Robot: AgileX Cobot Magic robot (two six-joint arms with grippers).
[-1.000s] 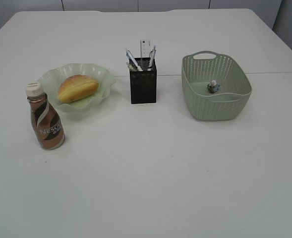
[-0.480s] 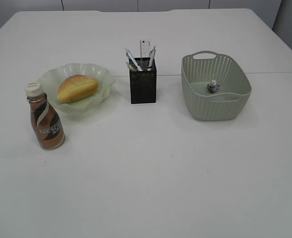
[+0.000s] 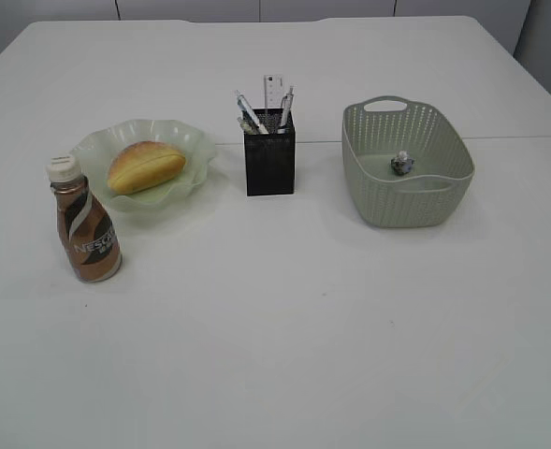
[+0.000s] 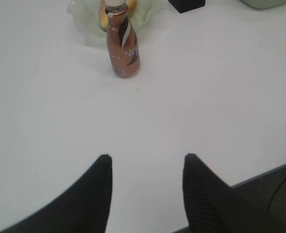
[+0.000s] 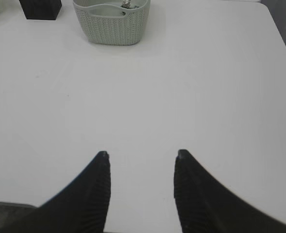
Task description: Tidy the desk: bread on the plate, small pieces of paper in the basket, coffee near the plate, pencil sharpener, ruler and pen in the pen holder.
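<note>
On the white desk (image 3: 284,318) the golden bread (image 3: 145,166) lies in the pale green plate (image 3: 195,142). The brown coffee bottle (image 3: 85,224) stands upright just in front of the plate's left side; it also shows in the left wrist view (image 4: 123,42). The black mesh pen holder (image 3: 269,165) holds the clear ruler (image 3: 274,92) and pens (image 3: 249,109). A small piece of paper (image 3: 402,164) lies inside the grey-green basket (image 3: 415,201). The pencil sharpener is not visible. My left gripper (image 4: 147,158) and right gripper (image 5: 141,154) hang open and empty over the desk's near edge.
In the right wrist view the basket (image 5: 112,28) and the pen holder's corner (image 5: 40,8) lie far ahead at the top left. The desk's near edge shows at the bottom of both wrist views.
</note>
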